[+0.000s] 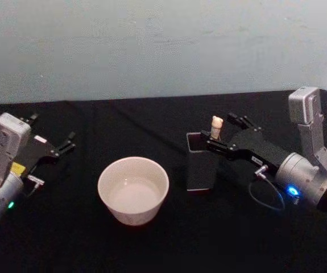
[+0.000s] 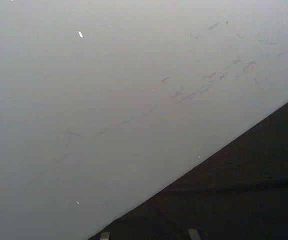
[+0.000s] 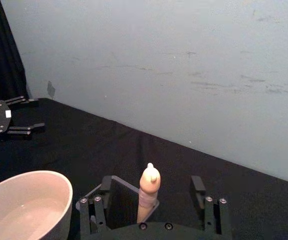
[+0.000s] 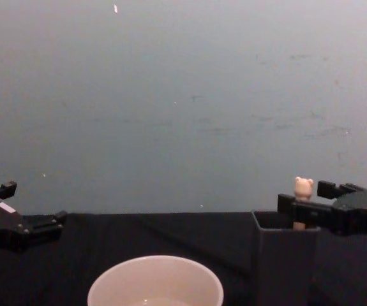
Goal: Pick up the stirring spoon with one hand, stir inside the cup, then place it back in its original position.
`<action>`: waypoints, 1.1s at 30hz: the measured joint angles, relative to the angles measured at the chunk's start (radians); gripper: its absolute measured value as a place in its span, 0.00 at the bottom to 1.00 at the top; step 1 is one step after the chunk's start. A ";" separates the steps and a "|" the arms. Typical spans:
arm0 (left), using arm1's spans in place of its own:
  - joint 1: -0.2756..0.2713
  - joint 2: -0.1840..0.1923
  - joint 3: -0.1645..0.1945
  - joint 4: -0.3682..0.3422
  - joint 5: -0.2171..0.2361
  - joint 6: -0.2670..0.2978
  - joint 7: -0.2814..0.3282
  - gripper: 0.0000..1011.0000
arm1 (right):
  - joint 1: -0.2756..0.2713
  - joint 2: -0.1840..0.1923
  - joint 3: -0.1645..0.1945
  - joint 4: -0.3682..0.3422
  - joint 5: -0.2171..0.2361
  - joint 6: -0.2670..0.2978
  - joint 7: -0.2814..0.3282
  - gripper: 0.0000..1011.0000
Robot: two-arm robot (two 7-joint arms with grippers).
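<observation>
Black-clothed table (image 1: 152,250), wall behind. The cup (image 1: 133,190) sits near the middle with pale liquid in it. Just beside it on the robot's right is a dark square holder box (image 1: 202,168), close to the cup but not touching.

Left gripper (image 1: 52,129) is parked at the left side of the table, fingers spread, well apart from everything.

Right gripper (image 1: 223,132) is at the top of the box with its jaws wide, one finger either side of the stirring spoon (image 1: 216,126). The right wrist view shows a gap on both sides, so no contact yet.

The spoon stands roughly upright in the box with the beige handle and bear head (image 4: 303,187) poking out (neck and bowl hidden inside).

Step in hand looks like the grasp:
- Close on the handle just under the bear head, centred so neither finger shoves it sideways first.
- Keep the fingers above the box rim.
- Grip firmly, since the handle is slim and rounded and could twist.
- Lift straight up until the hidden bowl clears the wall, then swing left to the cup
</observation>
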 joint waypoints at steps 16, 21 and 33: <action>0.000 0.000 0.000 0.000 0.000 0.000 0.000 0.99 | 0.000 0.000 0.000 0.000 0.000 -0.001 -0.001 0.53; 0.000 0.000 0.000 0.000 0.000 0.000 0.000 0.99 | 0.000 0.000 0.000 0.000 0.000 -0.002 -0.001 0.39; 0.000 0.000 0.000 0.000 0.000 0.000 0.000 0.99 | 0.000 0.000 0.000 0.000 0.000 -0.002 -0.001 0.21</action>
